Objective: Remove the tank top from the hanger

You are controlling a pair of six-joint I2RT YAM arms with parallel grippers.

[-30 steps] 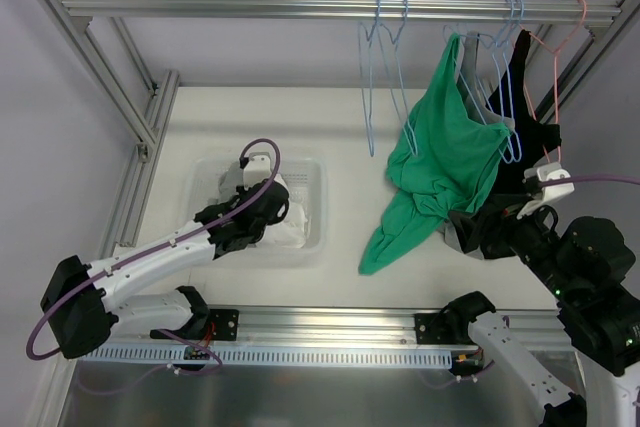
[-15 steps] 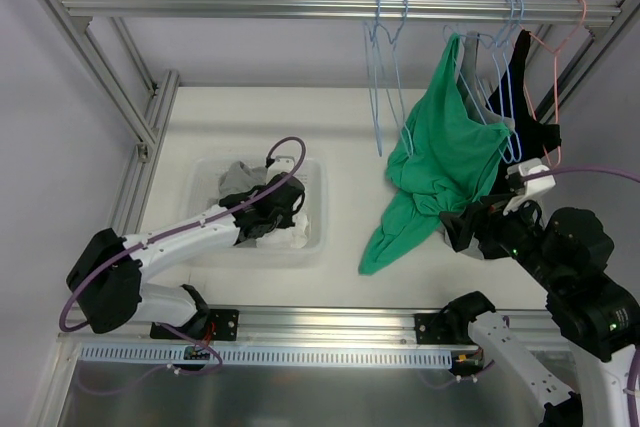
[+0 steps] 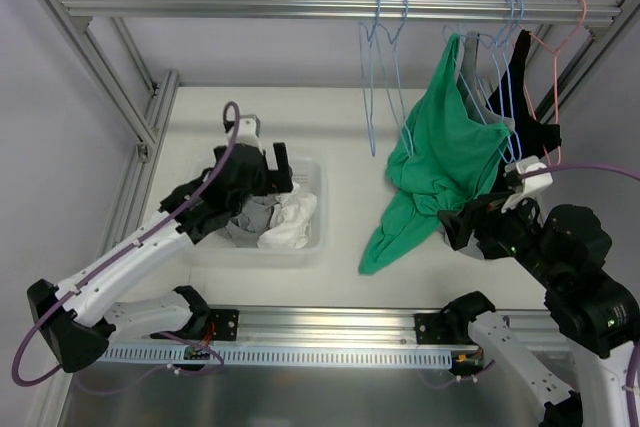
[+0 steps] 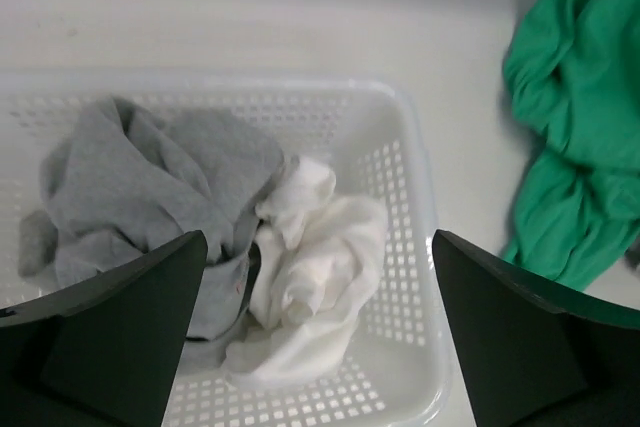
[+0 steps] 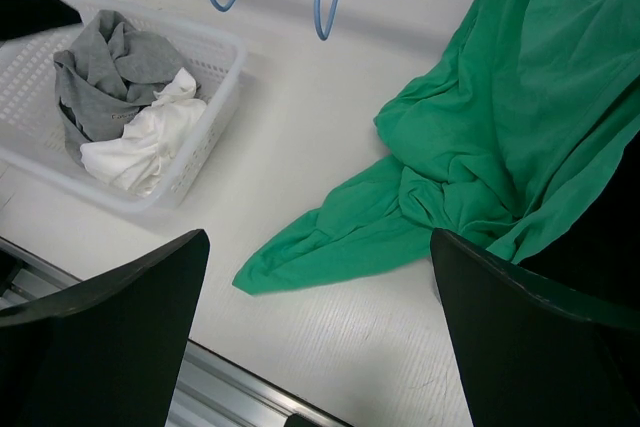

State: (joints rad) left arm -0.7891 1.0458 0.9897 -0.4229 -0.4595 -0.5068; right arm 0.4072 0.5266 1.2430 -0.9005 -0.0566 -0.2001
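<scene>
The tank top (image 3: pixel 445 152) is green, sleeveless and crumpled. It hangs below the overhead rail (image 3: pixel 250 6), near the rail's right end, with one strap looped over a pale hanger (image 3: pixel 480 40). The body drapes down and to the left of that end. Its lower end lies bunched on the table (image 3: pixel 300 117), well beneath the rail. Fabric covers most of the hanger, and its hook appears to sit on the rail.

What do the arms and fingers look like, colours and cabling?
The left arm has white links, black joint housings and a purple cable looped along it. The right arm shows mostly black housings and a second purple cable. The left-wrist fingers and right-wrist fingers are broad dark wedges.
</scene>
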